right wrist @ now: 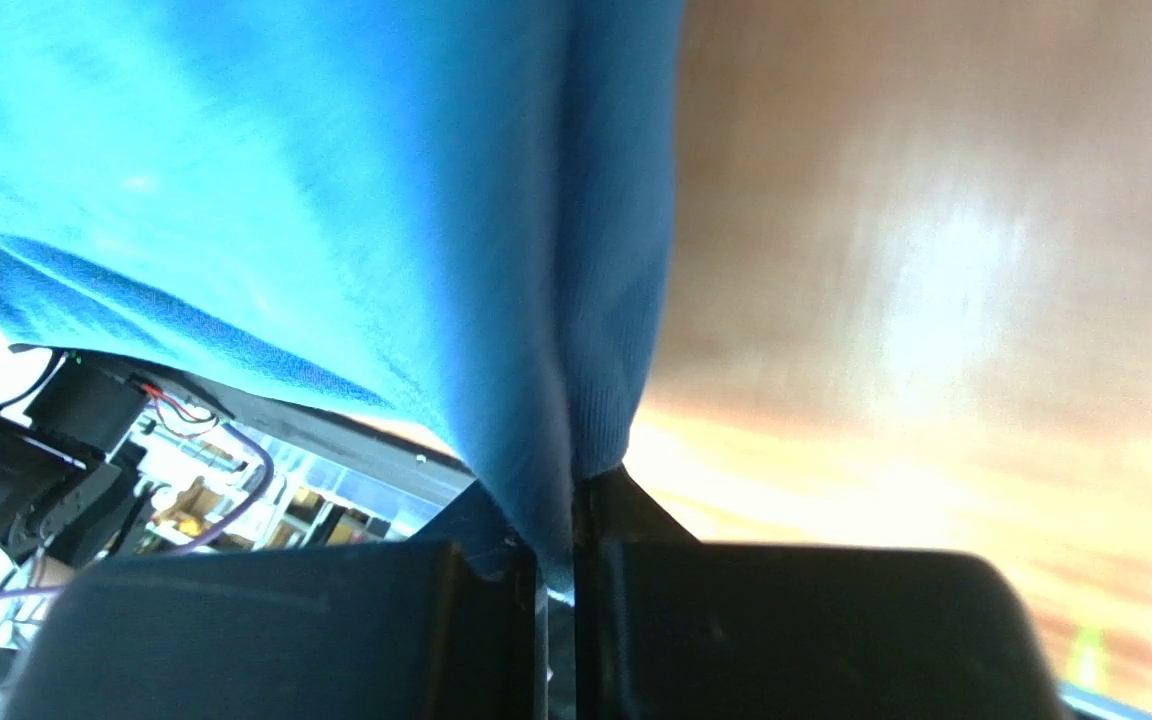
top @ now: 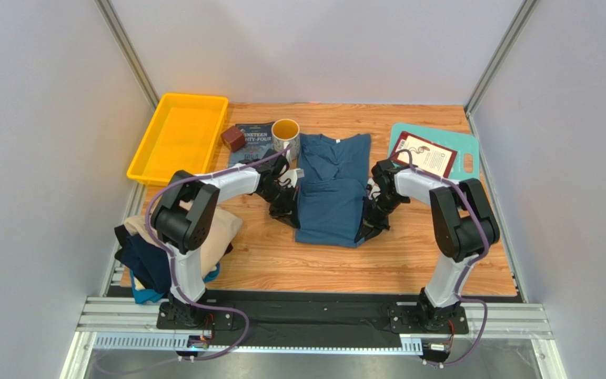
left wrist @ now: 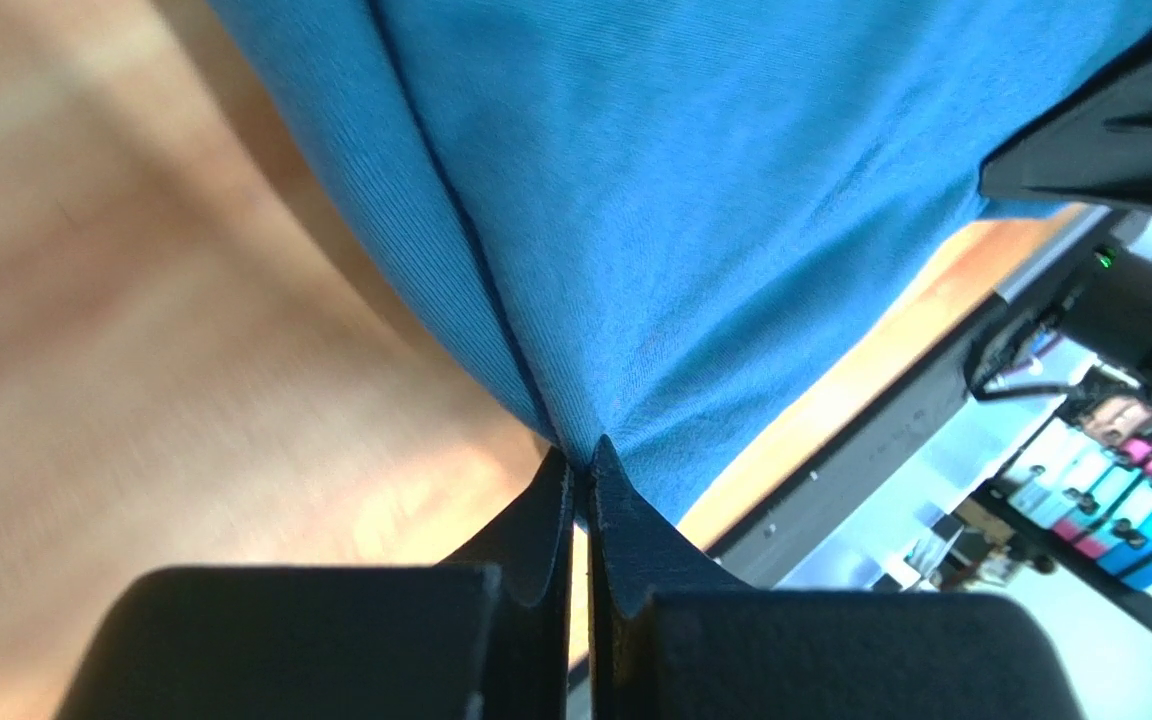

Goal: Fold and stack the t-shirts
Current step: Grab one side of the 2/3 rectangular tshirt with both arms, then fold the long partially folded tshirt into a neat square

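The large teal-blue t-shirt (top: pixel 331 185) lies lengthwise in the middle of the wooden table, collar at the far end, its sides folded in. My left gripper (top: pixel 297 180) is shut on its left edge; the cloth (left wrist: pixel 657 195) hangs lifted from the closed tips (left wrist: pixel 587 458). My right gripper (top: pixel 371 189) is shut on its right edge; the cloth (right wrist: pixel 387 210) runs down between the closed fingers (right wrist: pixel 575 488). A pile with the beige t-shirt (top: pixel 213 225), the dark navy t-shirt (top: pixel 144 260) and a bit of bright light blue t-shirt (top: pixel 150 296) sits at the near left.
A yellow bin (top: pixel 178 136) stands at the far left. A brown block (top: pixel 233 138), a dark book (top: pixel 252 140) and a yellow-lined mug (top: pixel 286 133) sit just left of the shirt's collar. A teal cutting board (top: pixel 434 150) with a card on it lies at the far right.
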